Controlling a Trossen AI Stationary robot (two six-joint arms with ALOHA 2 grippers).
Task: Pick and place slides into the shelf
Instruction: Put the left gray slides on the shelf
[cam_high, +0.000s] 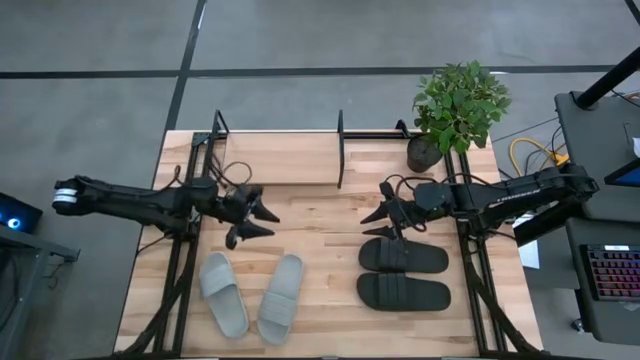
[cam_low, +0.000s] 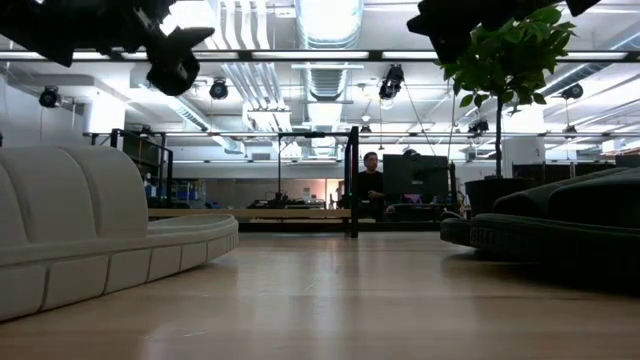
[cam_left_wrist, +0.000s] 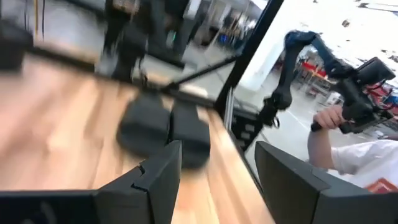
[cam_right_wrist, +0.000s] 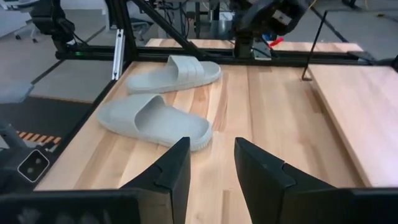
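Two light grey slides (cam_high: 225, 295) (cam_high: 281, 298) lie sole-down on the table's near left part and show as well in the right wrist view (cam_right_wrist: 155, 121) (cam_right_wrist: 177, 71). Two black slides (cam_high: 403, 257) (cam_high: 403, 292) lie side by side near right, also in the left wrist view (cam_left_wrist: 161, 127). The shelf (cam_high: 282, 157) stands at the far edge, its wood board between black end frames. My left gripper (cam_high: 262, 222) hangs open above the table, farther back than the grey pair. My right gripper (cam_high: 375, 222) hangs open just beyond the black pair. Both face each other.
A potted plant (cam_high: 455, 110) stands at the far right corner beside the shelf. Black frame rails (cam_high: 180, 270) (cam_high: 480, 280) run along both table sides. Bare wood lies between the two grippers. A person (cam_left_wrist: 354, 155) holding the handle of a black robot arm is beyond the table's near edge, toward the right.
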